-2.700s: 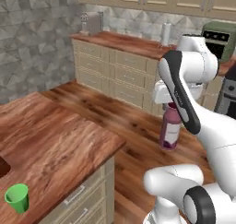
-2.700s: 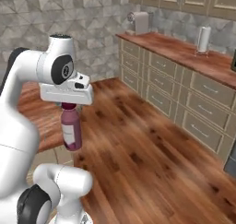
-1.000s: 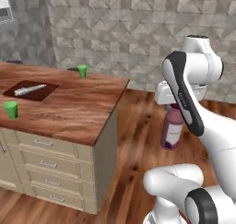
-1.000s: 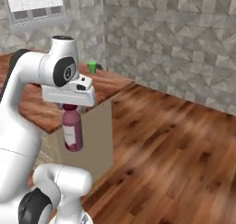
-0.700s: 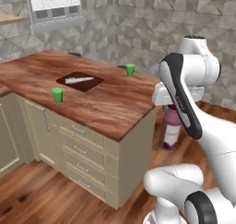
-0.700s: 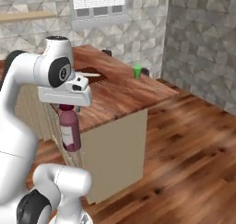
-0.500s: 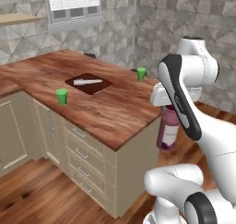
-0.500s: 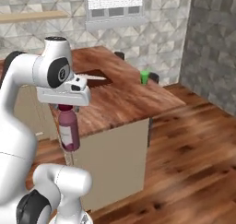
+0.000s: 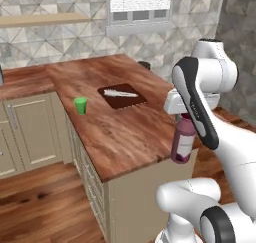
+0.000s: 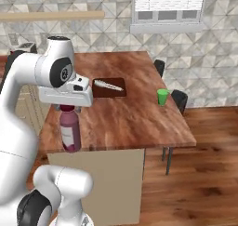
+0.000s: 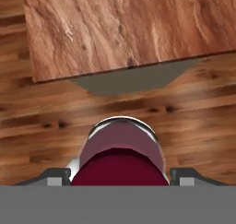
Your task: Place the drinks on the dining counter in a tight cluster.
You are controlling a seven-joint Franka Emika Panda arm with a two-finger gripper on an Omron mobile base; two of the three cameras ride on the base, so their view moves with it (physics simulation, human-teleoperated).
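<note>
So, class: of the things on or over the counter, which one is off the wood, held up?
The dark-purple bottle, hanging from the gripper; the green cup and cutting board rest on the counter.

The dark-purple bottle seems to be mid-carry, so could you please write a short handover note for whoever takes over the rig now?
Gripper: shut on the dark-purple bottle at its maroon cap, bottle hanging upright.
Position: bottle is beside the near corner of the dining counter, over the floor in the hand view, not yet above the wood.
On the counter: green cup, cutting board.
Done: bottle picked up and brought to the counter.
Left: set it down, then cluster the other drinks.
</note>
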